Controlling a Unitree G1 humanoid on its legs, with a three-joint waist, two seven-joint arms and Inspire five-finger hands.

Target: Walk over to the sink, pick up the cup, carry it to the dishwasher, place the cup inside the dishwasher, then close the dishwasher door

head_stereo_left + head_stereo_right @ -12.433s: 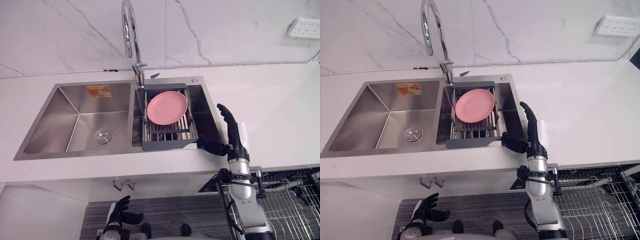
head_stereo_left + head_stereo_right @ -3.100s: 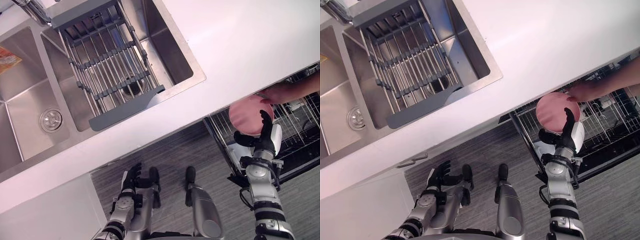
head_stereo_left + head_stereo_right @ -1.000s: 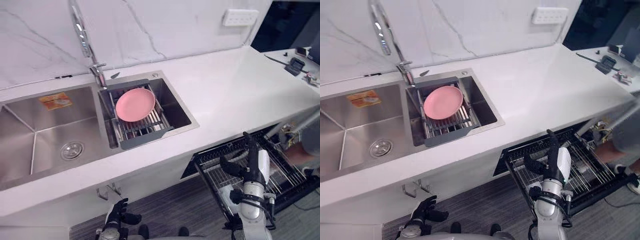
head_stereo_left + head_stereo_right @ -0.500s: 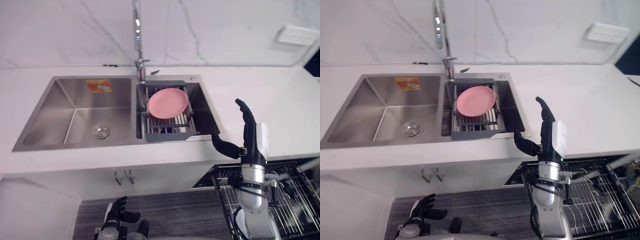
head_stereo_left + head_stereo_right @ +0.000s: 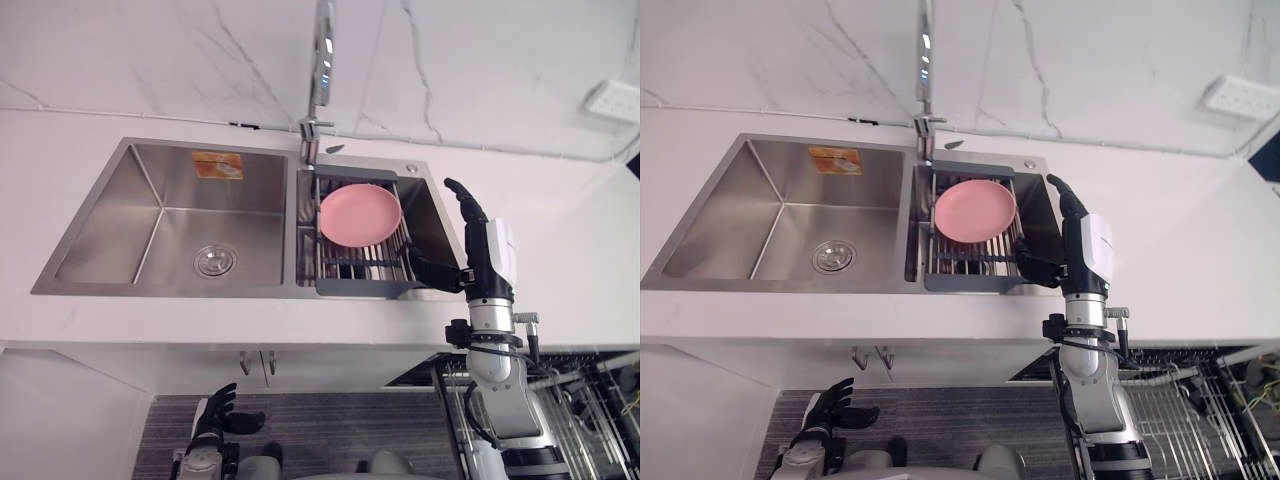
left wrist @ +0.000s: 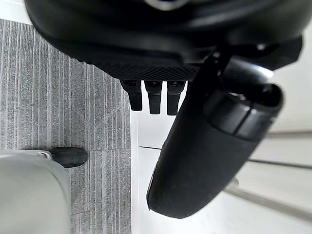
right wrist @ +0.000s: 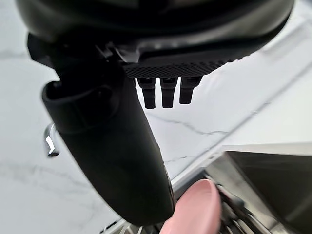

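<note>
counter (image 5: 560, 250) spans the head view. sink (image 5: 160, 215) sits in it, two basins. dishwasher basket (image 5: 1180, 410) shows pulled out at 5 o'clock, under the counter edge, so we read the door as open. a rack (image 5: 360, 288) bridges the right basin, with the tap (image 5: 320, 60) at its 12 o'clock.

we see no cup. the one thing in the sink is a pink plate (image 5: 360, 214), lying on the rack's far half, untouched. we treat it as the task's thing.

right hand (image 5: 478, 250) is raised over the sink's right rim, at 3 o'clock of the rack. fingers straight, thumb spread, holding nothing. the plate is at its 10 o'clock, near but apart. left hand (image 5: 215, 415) hangs low at 7 o'clock over the floor, fingers relaxed, idle.

step, as we judge it: at the sink, pre-grasp, pick not yet begun. next move calls for reaching the right hand toward 10 o'clock, thumb under the plate rim and fingers over it, then closing. risk: the plate sliding on the rack bars.
</note>
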